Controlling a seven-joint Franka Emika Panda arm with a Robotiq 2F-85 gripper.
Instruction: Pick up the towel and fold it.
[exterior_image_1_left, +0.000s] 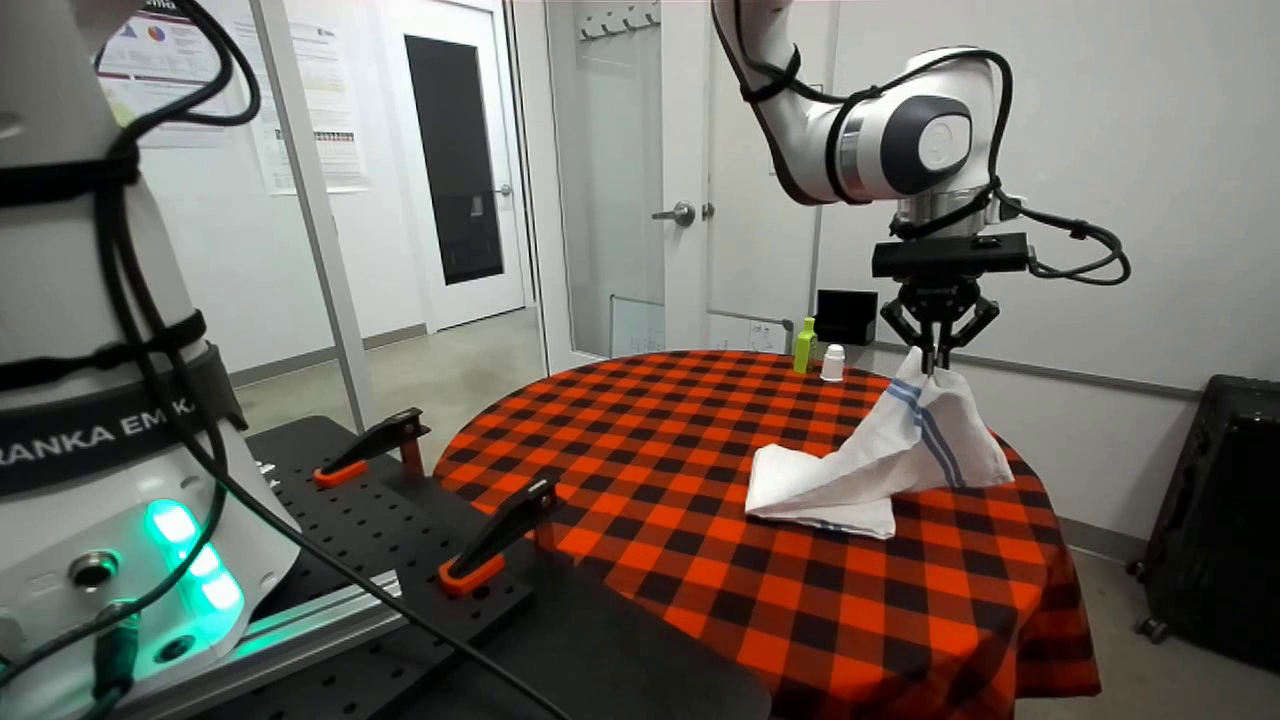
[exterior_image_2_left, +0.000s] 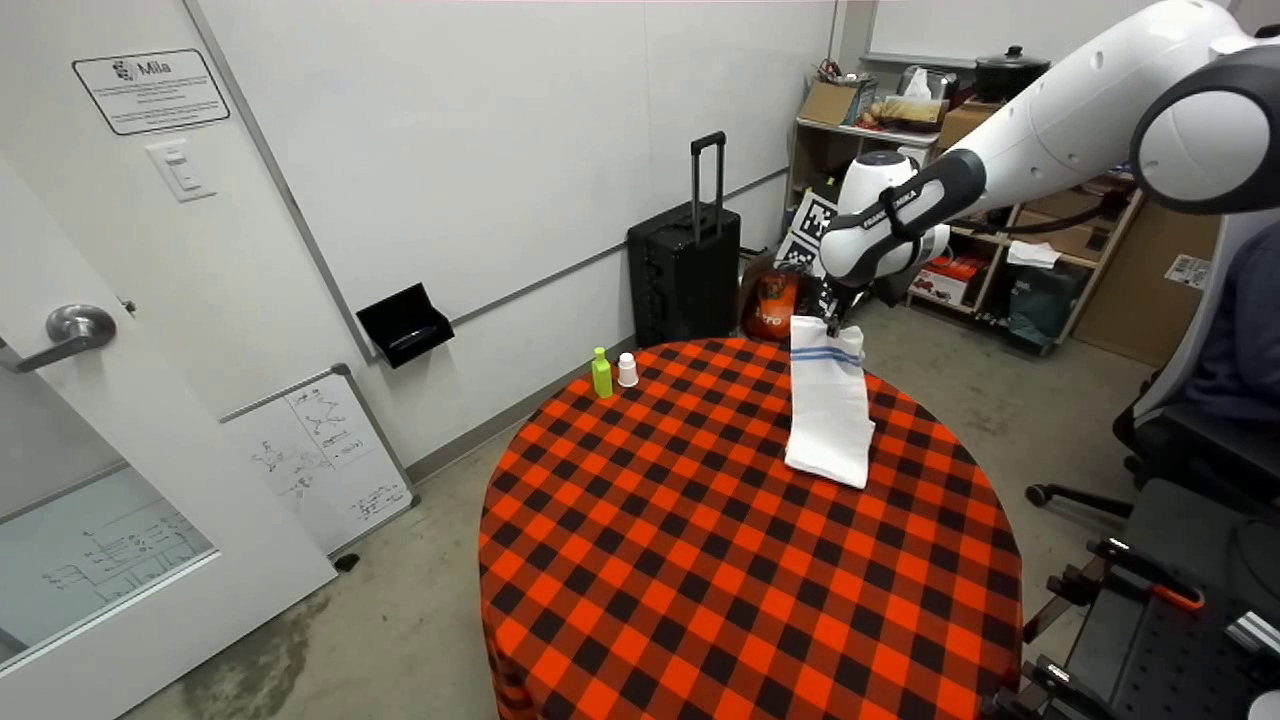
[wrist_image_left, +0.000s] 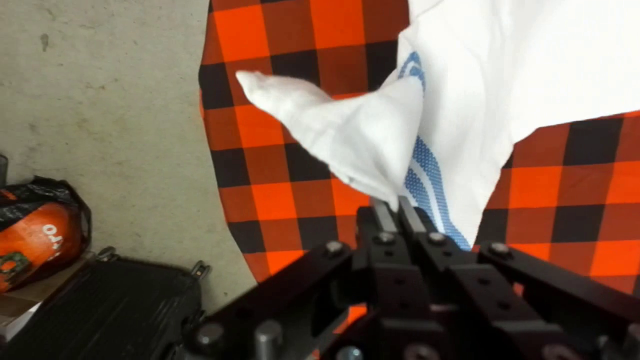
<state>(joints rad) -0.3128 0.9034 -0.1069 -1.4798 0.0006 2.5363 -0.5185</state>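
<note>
The gripper is hanging above the checked tablecloth, pointing downward, its fingers sitting together and pinching the towel near its blue-striped end. Below the fingertips the towel is draping: striped part sloping up to the pinch, plain part lying flat, inboard of the gripper. Wrist view: a loose corner is flaring from the pinch toward the tablecloth's edge, which is running near the gripper on that side, floor beyond.

Key relation: the towel's long axis is running from the gripper inward, away from that near edge; the flat part is lying on the opposite side. My reading: the fold is calling for a carry inward along this axis, laying stripes over plain cloth. A low or skewed path would be risking drag or a crooked fold. Layers in the flat part: cannot tell.
</note>
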